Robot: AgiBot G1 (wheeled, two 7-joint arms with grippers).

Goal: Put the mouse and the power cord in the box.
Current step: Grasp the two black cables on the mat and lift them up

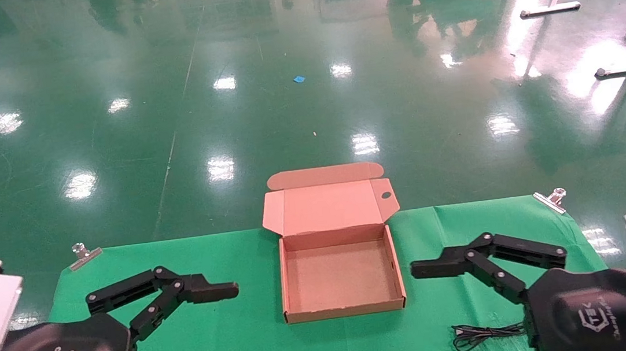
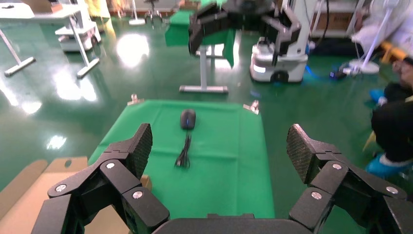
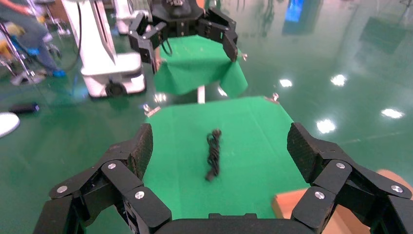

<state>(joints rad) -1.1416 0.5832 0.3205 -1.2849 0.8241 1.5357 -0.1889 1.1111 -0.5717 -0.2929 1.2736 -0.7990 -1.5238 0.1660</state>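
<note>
Head view: box sits mid-cloth, lid folded back, tray bare, ready for loading. Left gripper hovers left of box, right gripper right of box; both jaws spread wide, holding nothing. Mouse with thin cable lies right of box, seen from left wrist. Power cord lies bundled left of box, seen from right wrist. Neither item boxed yet.

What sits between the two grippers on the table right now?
The box sits between the left gripper and the right gripper in the head view, lid open and empty inside. Bare green cloth shows on either side of it.
</note>
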